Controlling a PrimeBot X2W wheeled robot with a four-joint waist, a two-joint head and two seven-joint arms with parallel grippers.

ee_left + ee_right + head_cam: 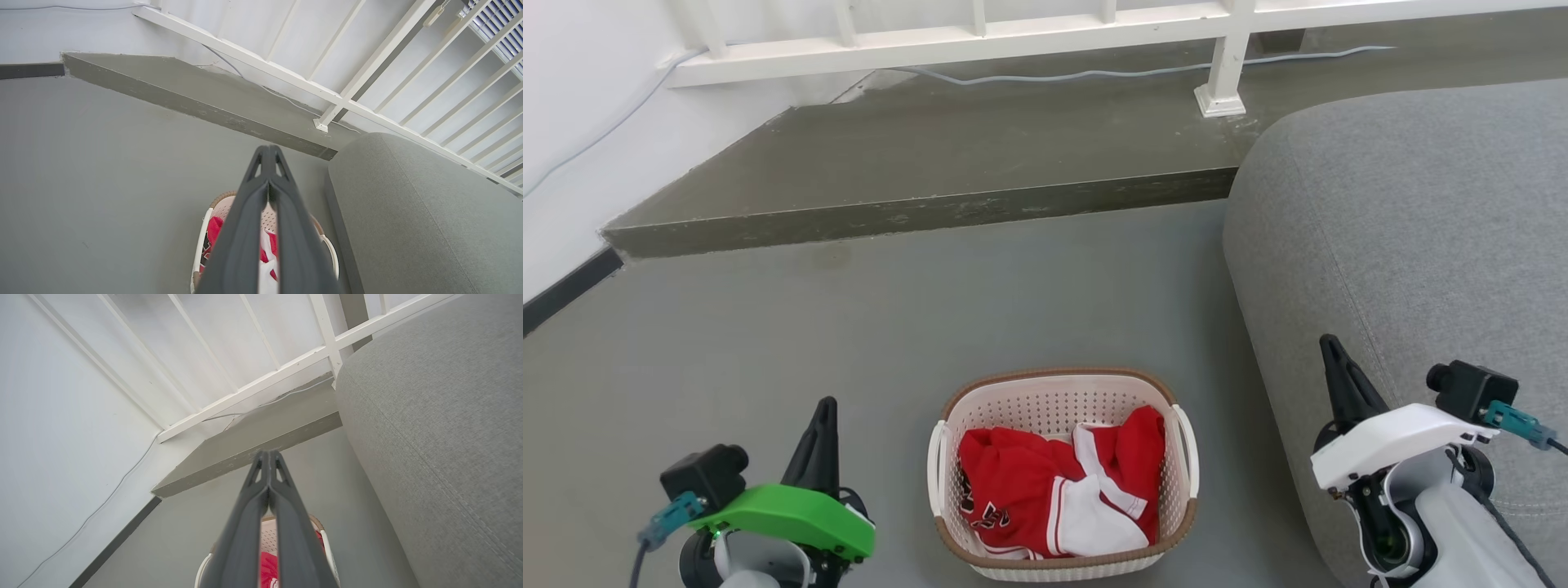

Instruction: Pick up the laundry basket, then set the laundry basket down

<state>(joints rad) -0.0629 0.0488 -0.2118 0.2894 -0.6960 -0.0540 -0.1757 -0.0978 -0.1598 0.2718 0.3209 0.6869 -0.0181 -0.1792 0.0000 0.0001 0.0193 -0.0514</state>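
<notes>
The grey sofa (1405,229) stands on the right. The laundry basket (1045,408) rests on the floor (849,327) between the left gripper (827,410) and right gripper (1333,349), touching neither. Both grippers are clenched and empty. The print on the red garment (1013,482) in the basket is illegible.

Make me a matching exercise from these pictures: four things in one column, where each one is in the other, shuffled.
1. laundry basket
2. red and white garment
3. left gripper
4. right gripper

A. white-cased, against the grey sofa
B. on the floor between the grippers
C. green-cased, lower left of head view
D. inside the basket

Pairs: 1-B, 2-D, 3-C, 4-A
</notes>
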